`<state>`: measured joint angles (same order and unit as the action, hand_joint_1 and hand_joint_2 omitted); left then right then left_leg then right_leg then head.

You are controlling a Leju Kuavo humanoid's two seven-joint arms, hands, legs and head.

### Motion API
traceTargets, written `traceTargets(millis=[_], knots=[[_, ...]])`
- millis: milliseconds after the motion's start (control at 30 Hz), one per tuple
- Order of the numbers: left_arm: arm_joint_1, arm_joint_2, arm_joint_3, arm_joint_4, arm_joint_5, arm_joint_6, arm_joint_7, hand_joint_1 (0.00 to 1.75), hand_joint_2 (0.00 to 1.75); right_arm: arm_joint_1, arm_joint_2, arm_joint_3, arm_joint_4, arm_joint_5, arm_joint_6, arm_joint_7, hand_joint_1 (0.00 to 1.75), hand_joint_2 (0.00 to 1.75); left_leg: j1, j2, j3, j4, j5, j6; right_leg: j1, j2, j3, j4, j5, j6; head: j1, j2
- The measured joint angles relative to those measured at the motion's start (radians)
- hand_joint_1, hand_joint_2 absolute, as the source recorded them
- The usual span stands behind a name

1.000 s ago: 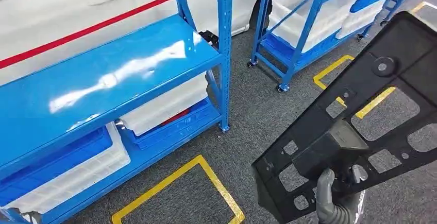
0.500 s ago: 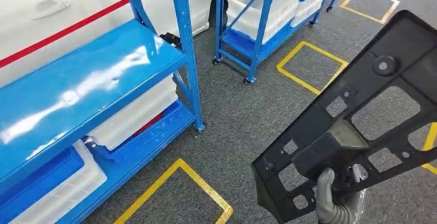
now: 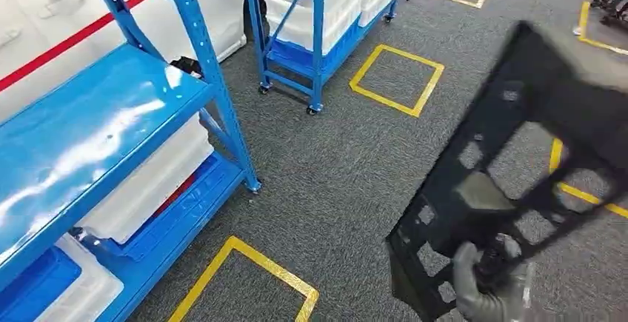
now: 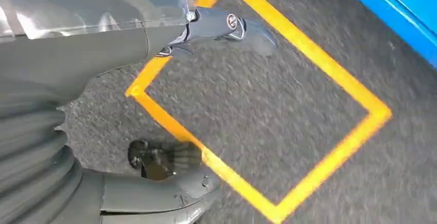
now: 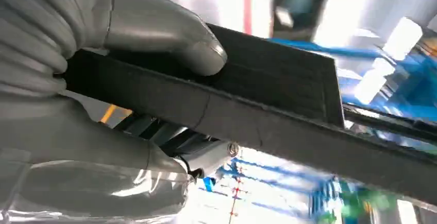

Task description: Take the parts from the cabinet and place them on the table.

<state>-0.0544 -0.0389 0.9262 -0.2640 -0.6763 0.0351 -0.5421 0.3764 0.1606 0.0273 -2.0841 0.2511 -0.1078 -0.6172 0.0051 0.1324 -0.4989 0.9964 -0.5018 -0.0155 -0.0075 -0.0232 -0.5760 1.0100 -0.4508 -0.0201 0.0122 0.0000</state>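
Note:
A large black plastic panel (image 3: 552, 92) with several cut-outs stands tilted at the right of the head view, blurred by motion. My right hand (image 3: 485, 292) grips its lower edge from below. In the right wrist view the thumb of the right hand (image 5: 77, 80) presses on the panel's flat edge (image 5: 257, 100), and the fingers wrap under it. My left hand (image 4: 77, 80) hangs over the grey carpet with thumb and fingers (image 4: 227, 26) apart and nothing between them. The blue cabinet shelf (image 3: 96, 129) lies at the left.
White crates (image 3: 148, 189) and blue bins sit on the cabinet's lower shelves. A second blue rack on wheels (image 3: 318, 33) with white crates stands farther off. Yellow taped squares (image 3: 396, 78) mark the grey carpet, one close by (image 3: 244, 277). A white vehicle stands behind the cabinet.
The whole picture has shifted left as the camera turned to the right. The black panel stays in my right hand, now blurred and slightly lower.

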Motion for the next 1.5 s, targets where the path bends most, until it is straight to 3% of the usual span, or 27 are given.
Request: traceTargets(millis=[67, 133, 167, 200, 267, 300, 333, 367, 500, 567, 633, 700, 733, 800, 833, 867, 1000, 1067, 1100, 1167, 1200, 1233, 1300, 1333, 1367, 1400, 1500], knots=[[-0.017, 0.01, -0.001, 0.0, -0.008, -0.008, -0.005, 0.0, 1.75, -0.023, 0.002, 0.049, 0.031, 0.03, -0.026, 0.006, 1.75, 1.75, 0.007, -0.1, -0.035, 0.083, -0.063, -0.006, -0.003, 0.012, -0.004, -0.003, 0.007, -0.009, -0.005, 0.0], [-0.015, 0.022, 0.0, 0.0, -0.008, -0.01, -0.007, 0.0, 1.75, -0.043, 0.003, 0.073, 0.053, 0.03, -0.039, 0.011, 1.75, 1.75, 0.007, -0.125, -0.109, 0.248, -0.14, -0.011, -0.001, 0.034, -0.008, -0.003, 0.009, -0.014, -0.006, 0.0], [-0.012, 0.027, 0.0, 0.0, -0.008, -0.011, -0.008, 0.0, 1.75, -0.047, 0.003, 0.079, 0.063, 0.03, -0.046, 0.011, 1.75, 1.75, 0.007, -0.126, -0.14, 0.311, -0.156, -0.012, 0.001, 0.048, -0.009, -0.001, 0.009, -0.014, -0.007, 0.0], [-0.009, 0.029, 0.0, 0.0, -0.008, -0.012, -0.01, 0.0, 1.75, -0.047, 0.003, 0.085, 0.071, 0.03, -0.051, 0.013, 1.75, 1.75, 0.007, -0.126, -0.148, 0.322, -0.144, -0.012, 0.001, 0.062, -0.01, 0.001, 0.01, -0.014, -0.006, 0.0], [-0.007, 0.032, 0.0, 0.0, -0.008, -0.016, -0.015, 0.0, 1.75, -0.049, 0.002, 0.095, 0.082, 0.029, -0.055, 0.016, 1.75, 1.75, 0.009, -0.13, -0.102, 0.209, -0.058, -0.01, 0.0, 0.09, -0.01, 0.009, 0.009, -0.013, -0.007, 0.0], [-0.008, 0.032, 0.0, 0.0, -0.008, -0.019, -0.018, 0.0, 1.75, -0.052, 0.002, 0.104, 0.087, 0.028, -0.059, 0.016, 1.75, 1.75, 0.012, -0.15, -0.061, 0.114, -0.007, -0.01, 0.0, 0.104, -0.011, 0.014, 0.007, -0.01, -0.007, 0.0], [-0.006, 0.035, 0.002, 0.0, -0.008, -0.022, -0.018, 0.0, 1.75, -0.055, 0.002, 0.11, 0.091, 0.028, -0.062, 0.016, 1.75, 1.75, 0.018, -0.206, -0.035, 0.043, 0.013, -0.008, -0.001, 0.115, -0.017, 0.02, 0.005, -0.006, -0.008, 0.0], [-0.003, 0.036, 0.003, 0.001, -0.01, -0.028, -0.016, 0.0, 1.75, -0.061, 0.002, 0.117, 0.096, 0.027, -0.066, 0.017, 1.75, 1.75, 0.018, -0.225, -0.029, 0.024, 0.001, -0.005, 0.005, 0.129, -0.026, 0.029, 0.005, 0.0, -0.007, 0.0], [0.003, 0.04, 0.005, 0.002, -0.017, -0.049, 0.012, 0.0, 1.75, -0.066, 0.001, 0.129, 0.11, 0.012, -0.079, 0.016, 1.75, 1.75, 0.016, -0.178, -0.029, 0.016, 0.012, 0.021, -0.002, 0.176, -0.044, 0.023, 0.022, 0.029, -0.006, 0.0], [0.0, 0.04, 0.015, 0.003, 0.004, -0.071, 0.014, 0.0, 1.75, -0.074, -0.004, 0.129, 0.116, -0.002, -0.08, 0.014, 1.75, 1.75, 0.014, -0.152, -0.029, 0.008, 0.02, 0.035, 0.002, 0.064, -0.07, 0.088, -0.028, 0.031, 0.003, 0.0], [0.004, 0.04, 0.034, 0.003, 0.013, -0.089, 0.011, 0.0, 1.75, -0.093, -0.007, 0.129, 0.124, -0.022, -0.076, 0.009, 1.75, 1.75, 0.008, -0.122, -0.032, 0.009, 0.02, 0.039, -0.001, 0.034, -0.14, 0.237, -0.106, 0.039, 0.006, 0.0], [0.0, 0.04, 0.039, 0.003, -0.004, -0.092, -0.001, 0.0, 1.75, -0.098, -0.01, 0.129, 0.13, -0.051, -0.065, 0.005, 1.75, 1.75, 0.006, -0.09, -0.034, 0.009, 0.019, 0.039, -0.005, 0.029, -0.182, 0.331, -0.13, 0.044, 0.006, 0.0], [-0.006, 0.04, 0.039, 0.003, -0.015, -0.092, -0.009, 0.0, 1.75, -0.097, -0.011, 0.129, 0.133, -0.059, -0.061, 0.003, 1.75, 1.75, 0.006, -0.078, -0.033, 0.009, 0.019, 0.039, -0.006, 0.027, -0.169, 0.311, -0.11, 0.044, 0.006, 0.0], [-0.021, 0.04, 0.033, 0.002, -0.052, -0.091, -0.039, 0.0, 1.75, -0.096, -0.014, 0.12, 0.136, -0.073, -0.046, -0.003, 1.75, 1.75, 0.006, -0.055, -0.029, 0.009, 0.016, 0.035, -0.006, 0.01, -0.081, 0.157, -0.033, 0.041, 0.006, 0.0], [-0.028, 0.04, 0.028, 0.002, -0.063, -0.092, -0.052, 0.0, 1.75, -0.096, -0.015, 0.115, 0.136, -0.076, -0.042, -0.009, 1.75, 1.75, 0.005, -0.045, -0.025, 0.009, 0.013, 0.03, -0.002, -0.029, -0.026, 0.065, -0.002, 0.036, 0.007, 0.0], [-0.031, 0.04, 0.025, 0.002, -0.071, -0.092, -0.061, 0.0, 1.75, -0.096, -0.016, 0.109, 0.136, -0.078, -0.036, -0.014, 1.75, 1.75, -0.003, -0.034, -0.022, 0.011, 0.009, 0.023, 0.013, -0.08, -0.008, 0.024, -0.021, 0.028, 0.007, 0.0], [-0.048, 0.036, 0.013, 0.002, -0.09, -0.092, -0.074, 0.0, 1.75, -0.062, -0.02, 0.075, 0.127, -0.093, -0.017, -0.034, 1.75, 1.75, -0.004, 0.007, -0.009, 0.008, 0.001, 0.003, 0.014, -0.02, -0.015, 0.016, -0.01, 0.004, 0.005, 0.0], [-0.054, 0.034, 0.006, 0.002, -0.093, -0.092, -0.076, 0.0, 1.75, -0.053, -0.022, 0.063, 0.12, -0.097, -0.011, -0.039, 1.75, 1.75, 0.005, -0.082, -0.026, 0.054, -0.04, -0.005, 0.005, 0.002, -0.011, 0.008, -0.002, -0.011, 0.001, 0.0], [-0.052, 0.034, 0.006, 0.002, -0.092, -0.092, -0.076, 0.0, 1.75, -0.054, -0.022, 0.058, 0.119, -0.097, -0.01, -0.04, 1.75, 1.75, 0.007, -0.109, -0.055, 0.12, -0.079, -0.006, 0.005, 0.013, -0.013, 0.008, 0.0, -0.015, -0.001, 0.0], [-0.048, 0.034, 0.006, 0.002, -0.092, -0.092, -0.076, 0.0, 1.75, -0.048, -0.022, 0.051, 0.119, -0.099, -0.01, -0.041, 1.75, 1.75, 0.007, -0.125, -0.137, 0.29, -0.148, -0.01, 0.006, 0.047, -0.015, 0.01, 0.0, -0.018, -0.004, 0.0], [-0.048, 0.034, 0.005, 0.002, -0.092, -0.092, -0.076, 0.0, 1.75, -0.043, -0.023, 0.048, 0.118, -0.099, -0.01, -0.041, 1.75, 1.75, 0.007, -0.126, -0.163, 0.335, -0.15, -0.009, 0.007, 0.063, -0.015, 0.013, 0.0, -0.018, -0.004, 0.0], [-0.048, 0.034, 0.005, 0.002, -0.092, -0.092, -0.076, 0.0, 1.75, -0.042, -0.023, 0.046, 0.118, -0.099, -0.01, -0.041, 1.75, 1.75, 0.007, -0.126, -0.164, 0.325, -0.127, -0.008, 0.007, 0.079, -0.015, 0.014, 0.0, -0.018, -0.004, 0.0], [-0.05, 0.034, 0.002, 0.002, -0.092, -0.092, -0.076, 0.0, 1.75, -0.041, -0.023, 0.041, 0.118, -0.1, -0.009, -0.041, 1.75, 1.75, 0.007, -0.135, -0.112, 0.189, -0.035, -0.004, 0.007, 0.109, -0.012, 0.019, -0.001, -0.016, -0.004, 0.0], [-0.051, 0.034, 0.002, 0.002, -0.092, -0.092, -0.076, 0.0, 1.75, -0.041, -0.023, 0.04, 0.118, -0.1, -0.009, -0.041, 1.75, 1.75, 0.009, -0.166, -0.069, 0.088, 0.018, -0.001, 0.006, 0.125, -0.012, 0.022, -0.003, -0.014, -0.005, 0.0], [-0.051, 0.035, 0.002, 0.002, -0.092, -0.092, -0.076, 0.0, 1.75, -0.041, -0.023, 0.036, 0.118, -0.1, -0.009, -0.042, 1.75, 1.75, 0.013, -0.24, -0.05, 0.043, 0.014, 0.004, 0.005, 0.136, -0.018, 0.026, -0.004, -0.009, -0.003, 0.0], [-0.051, 0.035, 0.002, 0.002, -0.092, -0.091, -0.076, 0.0, 1.75, -0.042, -0.023, 0.035, 0.118, -0.1, -0.008, -0.041, 1.75, 1.75, 0.015, -0.243, -0.049, 0.024, 0.015, 0.004, 0.005, 0.151, -0.026, 0.032, -0.002, -0.002, -0.003, 0.0], [-0.059, 0.032, -0.001, 0.002, -0.098, -0.074, -0.067, 0.0, 1.75, -0.031, -0.023, 0.026, 0.116, -0.1, 0.001, -0.042, 1.75, 1.75, 0.004, -0.209, -0.047, 0.025, 0.021, 0.019, -0.005, 0.189, -0.038, 0.021, 0.011, 0.022, -0.005, 0.0]])
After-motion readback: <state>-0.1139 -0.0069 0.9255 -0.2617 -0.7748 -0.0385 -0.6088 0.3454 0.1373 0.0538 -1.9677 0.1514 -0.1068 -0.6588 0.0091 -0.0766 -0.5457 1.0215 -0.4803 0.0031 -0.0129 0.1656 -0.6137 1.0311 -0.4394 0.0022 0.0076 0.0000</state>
